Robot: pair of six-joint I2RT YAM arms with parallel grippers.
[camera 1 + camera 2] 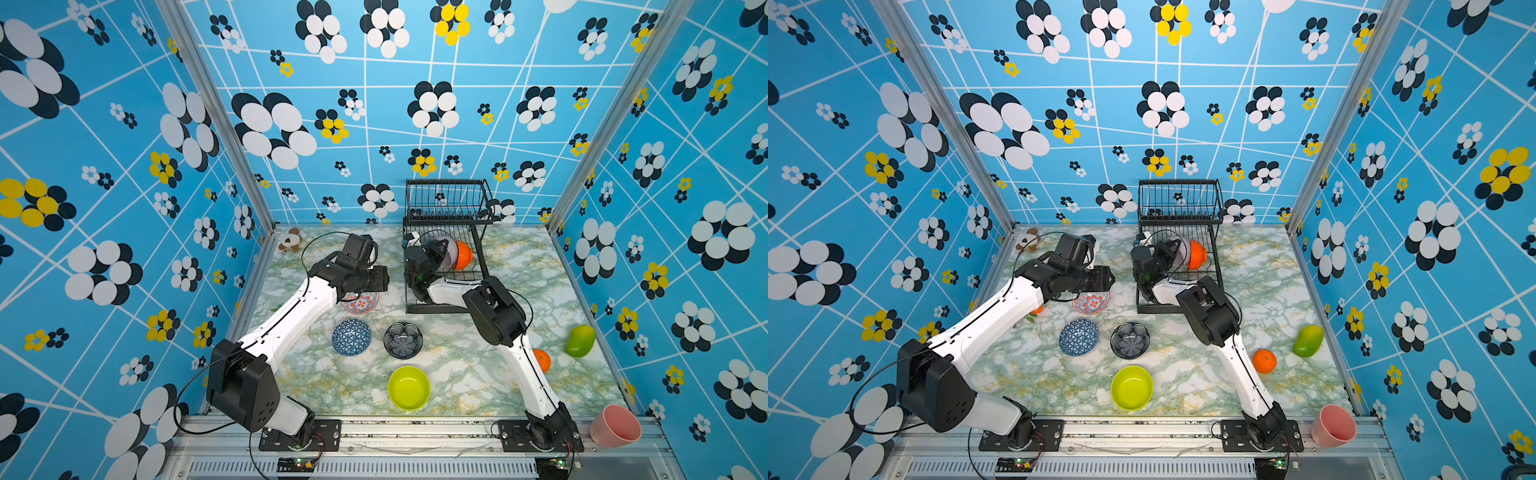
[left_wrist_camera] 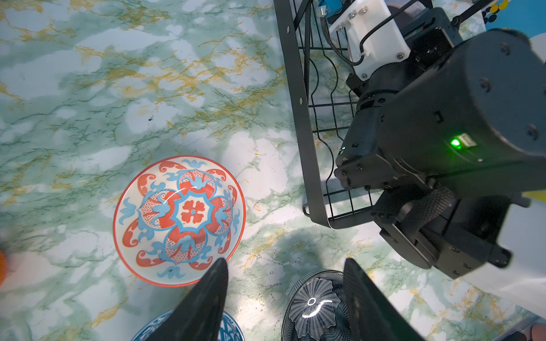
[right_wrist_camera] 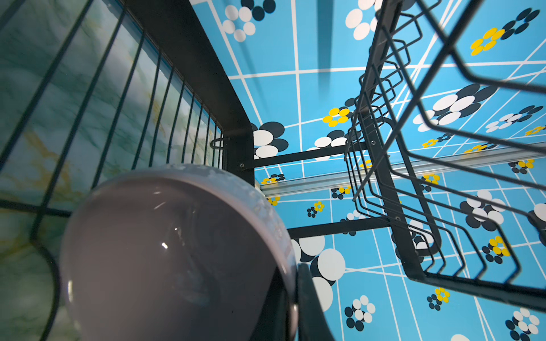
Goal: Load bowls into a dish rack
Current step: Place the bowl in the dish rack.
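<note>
Step in hand: the lilac bowl (image 3: 177, 251) is being set into the lower tier of the rack (image 1: 449, 199).

- The right fingers (image 3: 310, 301) are clamped shut on its rim.
- The bowl is held on edge inside the lower tier, just beside the orange bowl (image 1: 464, 254), which is already stood there.
- Whether it is seated between the wires cannot be told.
- The rack is placed at the far edge of the worktop (image 1: 457, 374), right of the middle.

The left fingers (image 2: 206, 301) are spread partway and nothing is held. They are hung over the worktop between the floral bowl (image 2: 180, 220) and the black bowl (image 1: 403, 340), with one tip close to the floral rim. The floral bowl is judged to be the next pick.

Two of six bowls are at the rack and four are left on the worktop:
- The floral bowl is near the rack's near left corner.
- The blue bowl (image 1: 351, 336) and the black bowl are side by side mid-worktop.
- The green bowl (image 1: 409, 387) is toward the near edge.

Next move:
- The lilac bowl is to be lowered until its rim is caught in a slot next to the orange bowl, then released.
- The right arm must then be drawn back out from under the upper basket without snagging the wires.
- For the floral bowl a rim grasp is called for, one finger inside and one outside.
- Delivery should be held off until the rack front is freed by the right arm.
</note>
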